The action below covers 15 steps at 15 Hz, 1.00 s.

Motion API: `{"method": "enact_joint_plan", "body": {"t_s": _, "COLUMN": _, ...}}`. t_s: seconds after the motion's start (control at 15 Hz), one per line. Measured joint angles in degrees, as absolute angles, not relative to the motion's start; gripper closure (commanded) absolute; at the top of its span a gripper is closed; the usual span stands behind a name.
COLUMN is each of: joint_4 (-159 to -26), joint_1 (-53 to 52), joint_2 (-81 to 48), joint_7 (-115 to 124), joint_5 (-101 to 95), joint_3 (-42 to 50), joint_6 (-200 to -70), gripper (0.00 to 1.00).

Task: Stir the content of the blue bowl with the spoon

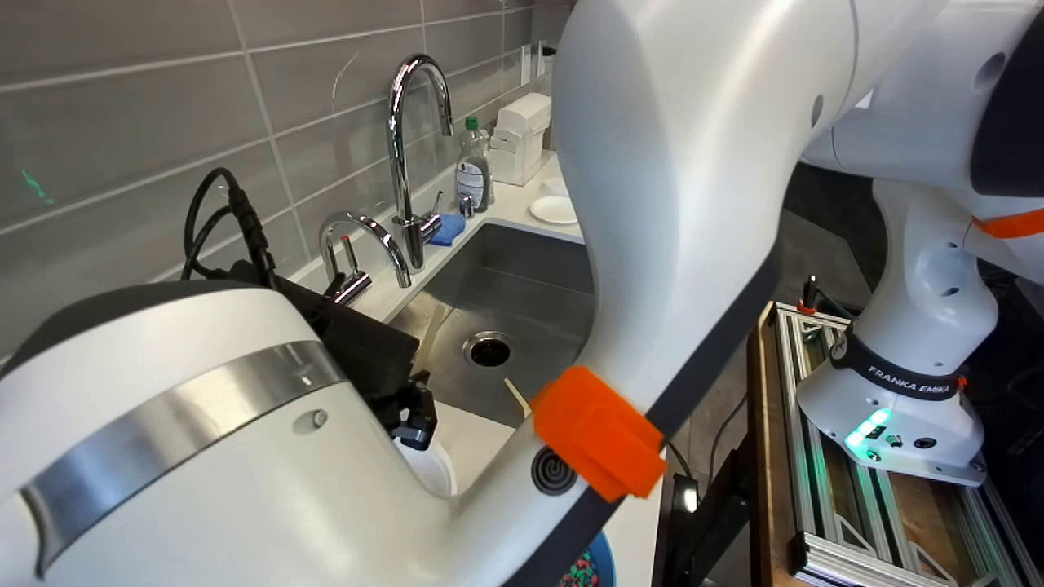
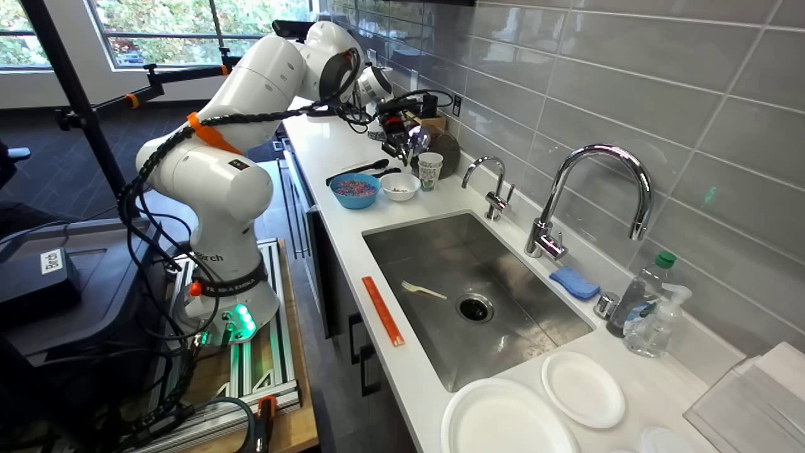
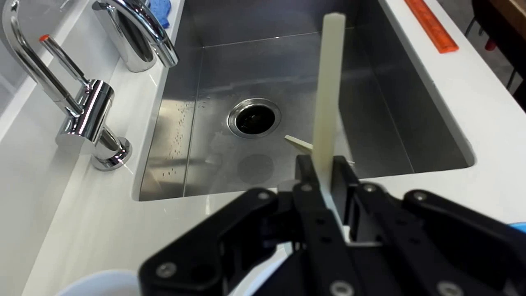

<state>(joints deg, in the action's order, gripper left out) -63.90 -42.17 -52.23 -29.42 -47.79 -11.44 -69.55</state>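
Note:
The blue bowl [image 2: 355, 200] stands on the counter with the content [image 2: 353, 187], tiny pink, blue and purple beads, in it. In an exterior view only part of the blue bowl [image 1: 603, 558] and its content [image 1: 579, 571] shows below the arm. The wrist view shows just a bit of its blue rim [image 3: 518, 226] at the right edge. My gripper [image 3: 322, 168] is shut on the spoon [image 3: 328, 82], whose pale cream handle points out past the fingertips; its other end is hidden. In an exterior view my gripper [image 2: 401, 154] is above the counter by the white bowl and cup, to the side of the blue bowl.
A white bowl [image 2: 400, 189] and a patterned cup [image 2: 430, 171] stand beside the blue bowl. Black utensils [image 2: 361, 168] lie behind it. The sink [image 2: 453, 264] holds a cream fork [image 2: 424, 289]. A small faucet [image 2: 494, 200] and a tall faucet [image 2: 546, 233] stand along the wall.

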Motion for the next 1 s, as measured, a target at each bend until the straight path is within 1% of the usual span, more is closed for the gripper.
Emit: {"method": "enact_joint_plan", "body": {"t_s": 1.0, "joint_4": -63.2, "joint_1": -44.5, "joint_2": -53.4, "joint_7": -30.2, "joint_5": -54.7, "joint_3": -10.4, "joint_6": -69.5, "gripper": 0.96}}
